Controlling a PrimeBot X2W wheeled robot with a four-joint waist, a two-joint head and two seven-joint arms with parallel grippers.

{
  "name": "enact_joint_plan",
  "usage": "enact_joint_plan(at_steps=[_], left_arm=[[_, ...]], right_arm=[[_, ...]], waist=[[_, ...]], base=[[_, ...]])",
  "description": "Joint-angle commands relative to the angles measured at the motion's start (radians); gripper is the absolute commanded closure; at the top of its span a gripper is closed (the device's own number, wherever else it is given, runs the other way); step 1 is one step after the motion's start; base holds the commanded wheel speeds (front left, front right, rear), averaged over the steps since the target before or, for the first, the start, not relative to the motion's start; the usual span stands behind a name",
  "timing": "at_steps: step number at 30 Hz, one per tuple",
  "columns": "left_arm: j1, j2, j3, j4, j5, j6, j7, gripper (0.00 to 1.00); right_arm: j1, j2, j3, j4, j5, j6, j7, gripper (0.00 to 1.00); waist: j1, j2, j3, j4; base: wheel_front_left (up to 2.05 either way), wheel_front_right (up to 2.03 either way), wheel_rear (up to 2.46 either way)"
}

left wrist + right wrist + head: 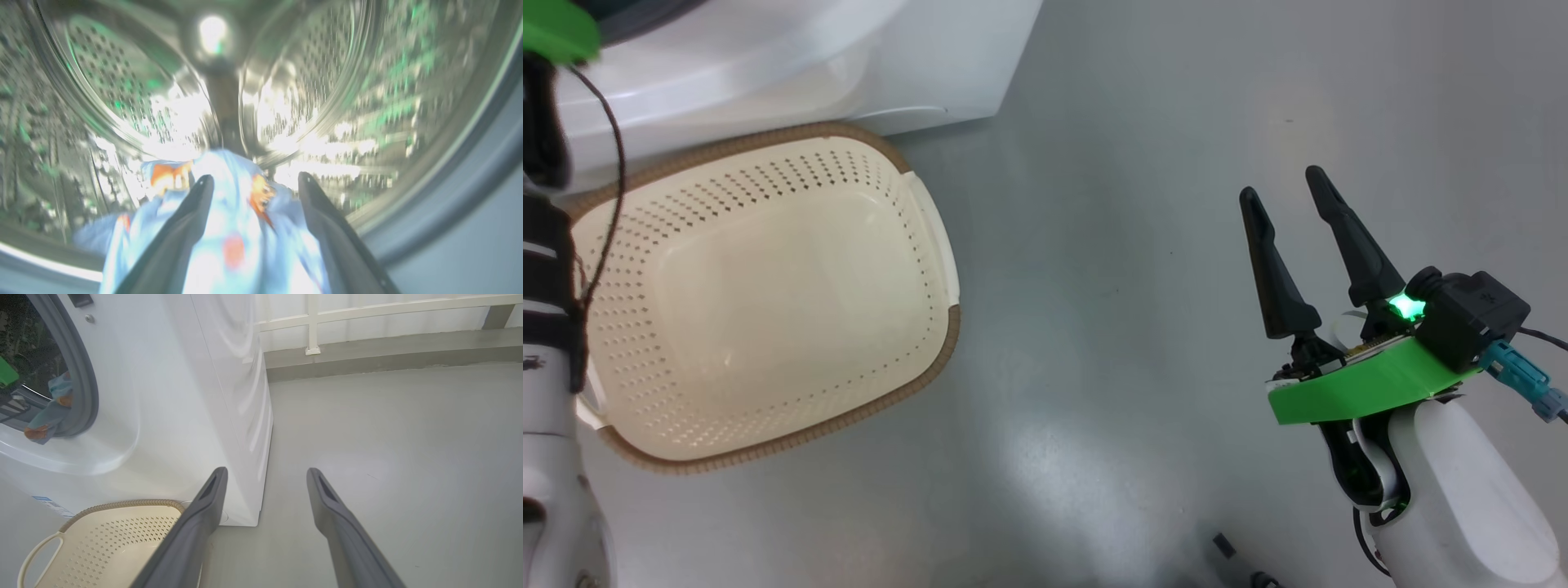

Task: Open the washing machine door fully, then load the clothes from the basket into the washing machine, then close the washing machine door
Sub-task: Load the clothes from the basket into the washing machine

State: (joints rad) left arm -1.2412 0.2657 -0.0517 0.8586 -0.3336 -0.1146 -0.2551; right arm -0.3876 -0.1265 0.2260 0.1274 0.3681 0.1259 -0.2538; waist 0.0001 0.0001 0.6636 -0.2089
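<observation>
My left gripper [253, 177] is open inside the steel drum [122, 73] of the washing machine [768, 49]. The light blue clothes [229, 245] with orange prints lie between and under its spread fingers. In the right wrist view the clothes [49, 408] hang at the drum mouth by the grey seal [83, 375]. The cream basket [931, 359] stands on the floor before the machine [184, 396], its smooth bottom showing bare. My right gripper [1281, 184] hovers open over the floor to the right of the basket [122, 504]. The door is out of view.
My left forearm [547, 327] with a dark cable runs up the left edge, beside the basket. Grey floor [1135, 286] stretches between the basket and my right arm. A low white rail and kerb [367, 343] close off the floor behind the machine.
</observation>
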Motion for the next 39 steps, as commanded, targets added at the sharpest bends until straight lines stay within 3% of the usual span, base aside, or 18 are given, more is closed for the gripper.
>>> enact_joint_plan(at_steps=[1, 8, 14, 23, 39], left_arm=[[-0.004, 0.048, 0.001, 0.013, 0.012, -0.004, 0.004, 0.0], [-0.096, 0.029, -0.067, 0.231, 0.029, -0.012, 0.043, 0.0], [-0.085, 0.003, -0.107, 0.273, 0.008, -0.015, 0.009, 0.0], [0.054, -0.001, -0.114, 0.13, -0.041, -0.016, -0.006, 0.0], [0.406, -0.067, -0.056, -0.181, 0.003, -0.016, -0.007, 0.0]], right_arm=[[0.002, 0.002, 0.022, -0.019, -0.011, 0.005, -0.008, 0.0], [0.001, -0.006, 0.024, -0.01, -0.011, 0.005, -0.008, 0.0], [0.005, -0.016, 0.029, -0.002, -0.006, 0.005, -0.008, 0.0], [0.014, -0.042, 0.028, 0.01, 0.005, 0.005, -0.008, 0.0], [0.07, -0.083, 0.021, 0.029, 0.038, 0.005, -0.008, 0.0]], waist=[[-0.0001, -0.0001, -0.004, 0.004], [-0.0001, -0.0001, -0.025, 0.024], [-0.0001, -0.0001, -0.072, 0.044], [-0.0001, -0.0001, -0.148, 0.087], [-0.0001, -0.0001, -0.347, 0.178]], base=[[0.0, 0.0, 0.0], [0.0, 0.0, 0.0], [0.0, 0.0, 0.0], [0.0, 0.0, 0.0], [0.0, 0.0, 0.0]])
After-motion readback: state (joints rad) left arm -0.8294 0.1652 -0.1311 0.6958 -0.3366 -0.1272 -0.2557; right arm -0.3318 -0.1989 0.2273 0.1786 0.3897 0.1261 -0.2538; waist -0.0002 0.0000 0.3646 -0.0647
